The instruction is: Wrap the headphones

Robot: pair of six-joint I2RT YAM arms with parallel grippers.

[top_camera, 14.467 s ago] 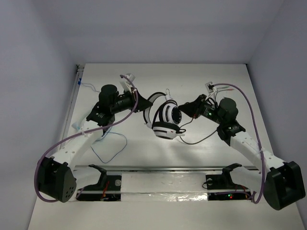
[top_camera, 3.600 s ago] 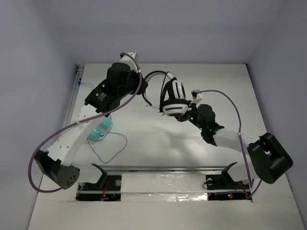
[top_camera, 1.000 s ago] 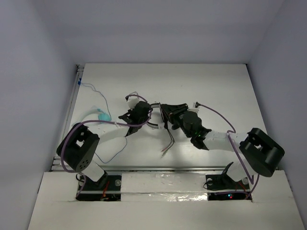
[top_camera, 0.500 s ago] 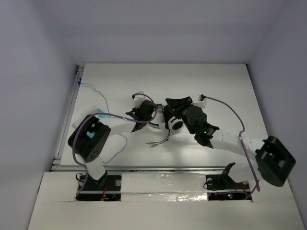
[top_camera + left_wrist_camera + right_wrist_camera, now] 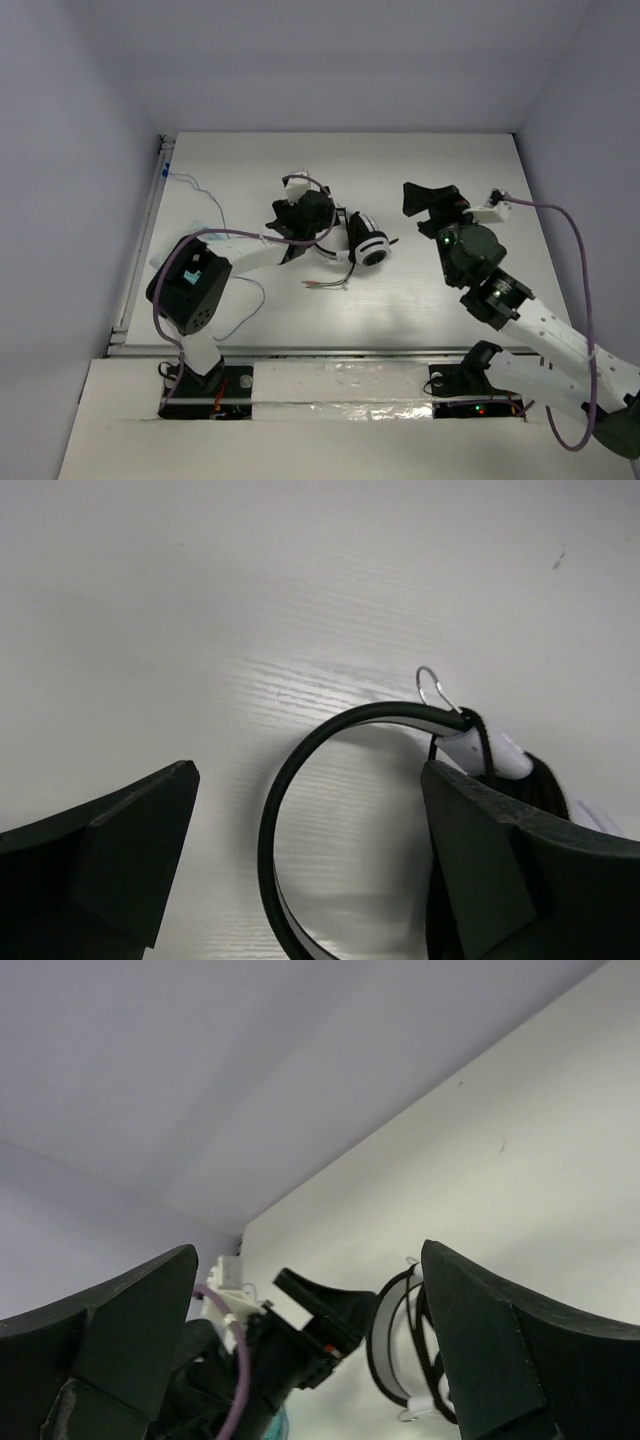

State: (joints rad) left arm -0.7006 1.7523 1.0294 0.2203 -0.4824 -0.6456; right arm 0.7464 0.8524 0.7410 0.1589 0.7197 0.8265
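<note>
The headphones (image 5: 365,243) lie on the white table, one round black earcup with its white ring facing up, and the thin black cable's ends (image 5: 325,285) trail toward the front. My left gripper (image 5: 325,225) hovers open right over the headband. In the left wrist view the headband loop (image 5: 268,825) curves between the wide-spread fingers of the left gripper (image 5: 305,772), touching neither. My right gripper (image 5: 428,195) is open and empty, raised to the right of the headphones and apart from them. Its wrist view looks past the right gripper (image 5: 305,1252) at the headphones (image 5: 392,1345) and the left arm (image 5: 265,1365).
A thin pale cord (image 5: 198,192) runs along the left side of the table, and a thin blue loop of wire (image 5: 250,300) lies by the left arm's base. A metal rail (image 5: 350,352) crosses the front. Walls close in the back and both sides.
Both grippers have opened. The right arm has let go of the headphones, pulled back to the right and lifted. The headphones now rest on the table under the left gripper.
</note>
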